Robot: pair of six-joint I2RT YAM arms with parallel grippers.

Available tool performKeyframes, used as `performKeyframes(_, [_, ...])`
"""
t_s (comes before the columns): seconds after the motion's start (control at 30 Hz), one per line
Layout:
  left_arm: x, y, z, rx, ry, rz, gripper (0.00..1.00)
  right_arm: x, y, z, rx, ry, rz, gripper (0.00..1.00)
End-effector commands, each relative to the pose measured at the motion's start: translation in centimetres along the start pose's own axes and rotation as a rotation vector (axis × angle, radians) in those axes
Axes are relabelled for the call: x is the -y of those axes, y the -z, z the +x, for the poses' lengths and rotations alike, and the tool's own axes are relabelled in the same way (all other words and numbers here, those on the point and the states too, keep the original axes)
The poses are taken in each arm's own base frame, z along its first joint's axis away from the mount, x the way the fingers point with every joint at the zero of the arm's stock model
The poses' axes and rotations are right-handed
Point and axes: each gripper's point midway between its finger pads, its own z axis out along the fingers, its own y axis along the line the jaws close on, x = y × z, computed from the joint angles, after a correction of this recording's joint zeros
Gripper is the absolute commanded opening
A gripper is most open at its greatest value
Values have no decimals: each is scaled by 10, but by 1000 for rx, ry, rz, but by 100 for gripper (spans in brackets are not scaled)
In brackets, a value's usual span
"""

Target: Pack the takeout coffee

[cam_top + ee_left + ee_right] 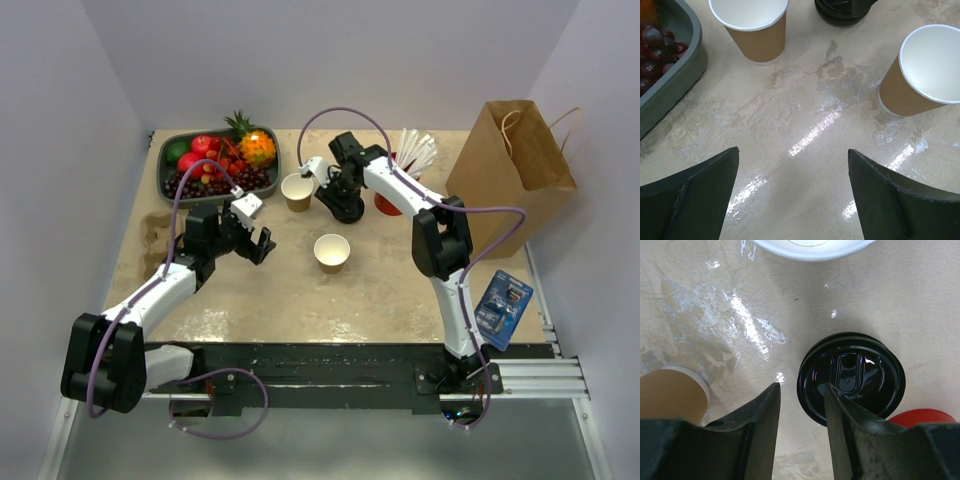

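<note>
Find the black coffee (pixel 852 377) lids at upper centre of the top view, right under the right gripper (pixel 801 395); they lie stacked, with no cup beneath. Expect a light load: a stiff, slick lid. Take hold by the lid rim, gently, and keep upright. Note the right fingers slightly apart, clamped on nothing, gap just left of the lid. Note the left gripper (pixel 792 165) spread wide and empty. Mind the red cup (pixel 388 203) close on the right, an open cup (pixel 297 190) just left, another cup (pixel 332 252) lower down, and the paper bag (pixel 510 160) at upper right
</note>
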Motion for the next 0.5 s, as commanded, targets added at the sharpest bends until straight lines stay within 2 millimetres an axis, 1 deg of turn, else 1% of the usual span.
performKeyframes(0.0, [-2, 1, -21, 61, -5, -5, 93, 7, 14, -17, 43, -12, 40, 44])
performKeyframes(0.1, [-3, 1, -19, 58, -5, -6, 93, 9, 7, -12, 22, -24, 44, 43])
performKeyframes(0.17, [-3, 0, -20, 61, -5, -5, 93, 7, 2, -9, 8, -30, 33, 43])
performKeyframes(0.47, [-3, 0, -17, 57, -4, -10, 93, 7, -4, -5, -8, -51, 30, 42])
